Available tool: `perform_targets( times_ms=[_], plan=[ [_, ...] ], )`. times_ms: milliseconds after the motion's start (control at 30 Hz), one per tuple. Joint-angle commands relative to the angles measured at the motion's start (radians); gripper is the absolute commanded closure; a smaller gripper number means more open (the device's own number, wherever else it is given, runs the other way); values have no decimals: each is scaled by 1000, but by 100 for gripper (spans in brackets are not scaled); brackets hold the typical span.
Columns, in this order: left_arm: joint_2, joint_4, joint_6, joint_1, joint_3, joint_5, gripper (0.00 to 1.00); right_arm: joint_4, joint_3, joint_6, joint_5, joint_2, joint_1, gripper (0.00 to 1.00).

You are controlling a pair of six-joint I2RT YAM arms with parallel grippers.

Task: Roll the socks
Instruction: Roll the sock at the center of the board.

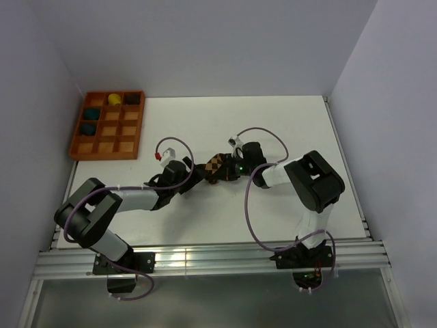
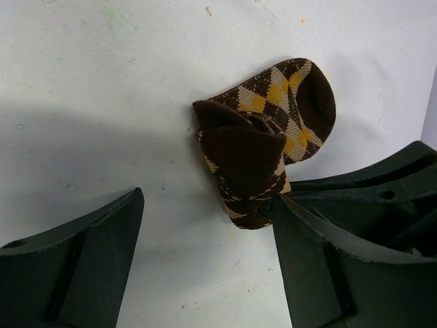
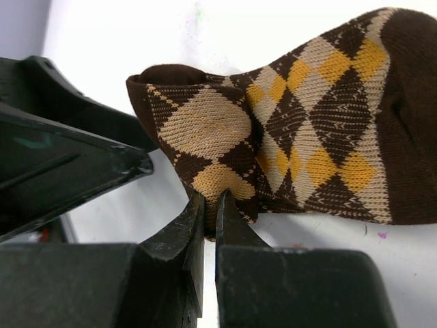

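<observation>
On the white table [image 1: 293, 123], the half-rolled brown-and-tan argyle fabric socks [image 1: 217, 166] lie pinched at 3 o'clock by the right gripper [image 3: 210, 205], likely to stop unrolling, while the left gripper [image 2: 208, 198] gapes wide at 8 o'clock.

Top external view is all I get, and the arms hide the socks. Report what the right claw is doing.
Observer: The right claw is shut, pinching the lower edge of the folded part of the socks.
Operator: Now give me the left claw.
Observer: The left claw is open and holds nothing; the folded end sits just ahead of its gap, close to one fingertip.
Operator: Say how far the roll has got.
Observer: Only the cuff end is folded over. The toe end lies flat on the table.
</observation>
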Motion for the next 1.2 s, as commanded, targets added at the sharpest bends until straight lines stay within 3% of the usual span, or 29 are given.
perform_targets(
  times_ms=[0, 467, 833, 1000, 1067, 1167],
  plan=[
    [34, 57, 35, 10, 23, 22, 20, -152, 6, 27, -90, 68, -24, 100],
    [129, 87, 38, 35, 65, 25, 23, -406, 162, -34, -195, 120, -62, 100],
    [178, 66, 39, 38, 81, 26, 29, -455, 213, -19, -261, 165, -67, 100],
    [212, 44, 33, 38, 92, 51, 46, -449, 205, -31, -239, 122, -67, 100],
    [222, 25, 35, 38, 98, 59, 62, -445, 196, -50, -221, 101, -67, 98],
    [233, -6, 44, 38, 117, 71, 75, -452, 190, -79, -178, 42, -64, 91]
  ],
)
